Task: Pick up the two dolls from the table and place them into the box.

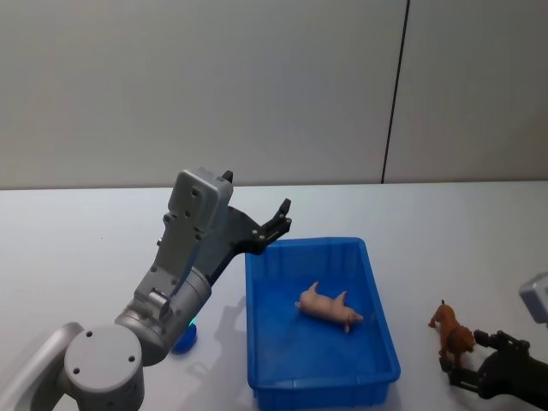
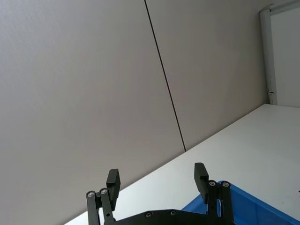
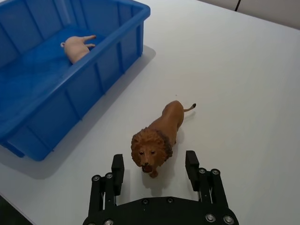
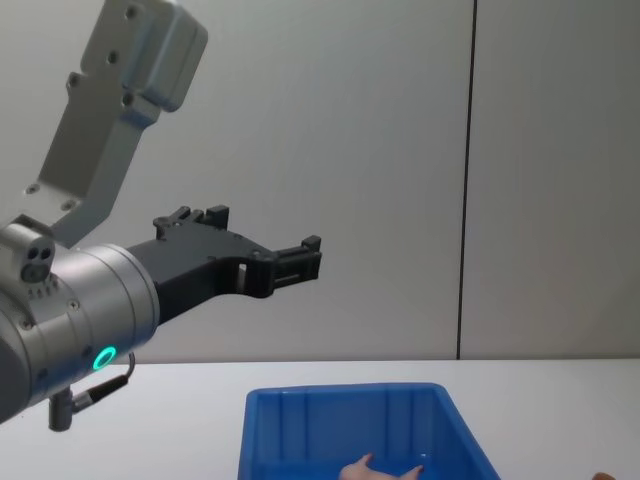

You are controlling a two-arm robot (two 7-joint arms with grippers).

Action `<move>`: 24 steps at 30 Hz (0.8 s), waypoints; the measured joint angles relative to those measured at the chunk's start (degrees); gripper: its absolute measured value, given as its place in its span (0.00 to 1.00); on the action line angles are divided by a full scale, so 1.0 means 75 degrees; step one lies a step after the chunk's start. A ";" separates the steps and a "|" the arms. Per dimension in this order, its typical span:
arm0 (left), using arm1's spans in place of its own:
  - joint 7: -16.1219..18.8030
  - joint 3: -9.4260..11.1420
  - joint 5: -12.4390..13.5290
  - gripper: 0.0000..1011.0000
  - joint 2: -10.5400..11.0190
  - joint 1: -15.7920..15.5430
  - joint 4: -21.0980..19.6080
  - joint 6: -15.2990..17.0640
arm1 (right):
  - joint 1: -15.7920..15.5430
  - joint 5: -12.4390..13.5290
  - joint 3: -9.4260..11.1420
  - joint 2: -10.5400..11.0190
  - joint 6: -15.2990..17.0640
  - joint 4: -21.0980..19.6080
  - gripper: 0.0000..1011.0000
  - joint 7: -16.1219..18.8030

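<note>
Inside the box (image 1: 257,342), one doll is recorded: a pink pig (image 1: 330,308) lying near the middle of the blue floor, clear of the walls. A second doll, a brown lion (image 3: 161,133), is observed standing upright on the table (image 1: 86,240), to the right of the box and apart from it. Two dolls are counted in all, one in the box and one outside it, and one box is counted.

The right gripper (image 3: 154,160) is seen low over the table at the lion. Its fingers are spread wide, one to each side of the lion's head, and no contact is seen.

The left gripper (image 2: 157,173) is held high above the far left corner of the box. Its fingers are set wide apart and nothing is held between them.
</note>
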 joint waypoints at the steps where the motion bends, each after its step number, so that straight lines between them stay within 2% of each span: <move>1: 0.0000 0.0000 0.0000 0.99 0.0000 0.0000 0.0000 0.0000 | 0.0004 -0.0001 -0.0003 -0.0001 0.0013 0.0025 0.82 -0.0003; 2: 0.0000 0.0000 0.0000 0.99 0.0000 0.0000 0.0000 0.0000 | 0.0010 -0.0002 -0.0007 -0.0005 0.0020 0.0052 0.75 -0.0009; 6: 0.0000 0.0000 0.0000 0.99 0.0000 0.0000 0.0000 0.0000 | 0.0020 -0.0002 -0.0010 -0.0013 0.0021 0.0085 0.68 -0.0024; 9: 0.0000 0.0000 0.0000 0.99 0.0000 0.0000 0.0000 0.0000 | 0.0041 0.0018 -0.0011 -0.0026 -0.0045 0.0113 0.54 -0.0055; 10: 0.0000 0.0000 0.0000 0.99 0.0000 0.0000 0.0000 0.0000 | 0.0041 0.0018 -0.0011 -0.0026 -0.0045 0.0113 0.54 -0.0055; 15: 0.0000 0.0000 0.0000 0.99 0.0000 0.0000 0.0000 0.0000 | 0.0080 0.0071 -0.0011 -0.0056 -0.0261 0.0124 0.40 -0.0113; 24: 0.0000 0.0000 0.0000 0.99 0.0000 0.0000 0.0000 0.0000 | 0.0185 0.0165 -0.0004 -0.0133 -0.0768 0.0125 0.37 -0.0219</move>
